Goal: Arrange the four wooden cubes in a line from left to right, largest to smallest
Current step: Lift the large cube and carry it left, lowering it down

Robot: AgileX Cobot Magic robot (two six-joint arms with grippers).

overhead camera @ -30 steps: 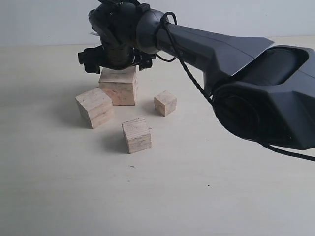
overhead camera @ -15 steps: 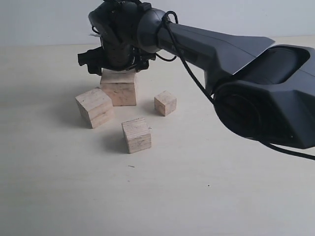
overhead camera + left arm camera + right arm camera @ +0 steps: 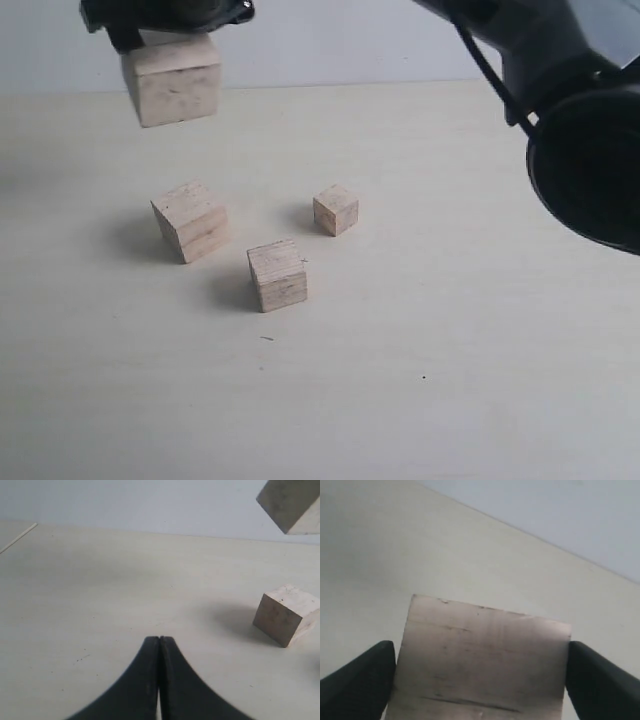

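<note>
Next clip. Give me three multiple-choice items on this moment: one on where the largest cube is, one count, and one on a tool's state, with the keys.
1. Where is the largest wooden cube?
A. Lying among the other cubes.
B. Held above the table in the right tool.
C. Stacked on another cube.

2. How many wooden cubes rest on the table?
A. One.
B. Two.
C. Three.

3. How does the left tool stand?
A. Shut and empty.
B. Wide open.
C. Shut on a cube.

Answers:
1 B: the exterior view shows it raised clear of the table, and the right wrist view shows it between the fingers.
2 C: the second-largest cube, the third-largest cube and the smallest cube sit on the table.
3 A: in the left wrist view its fingers meet with nothing between them.
</note>
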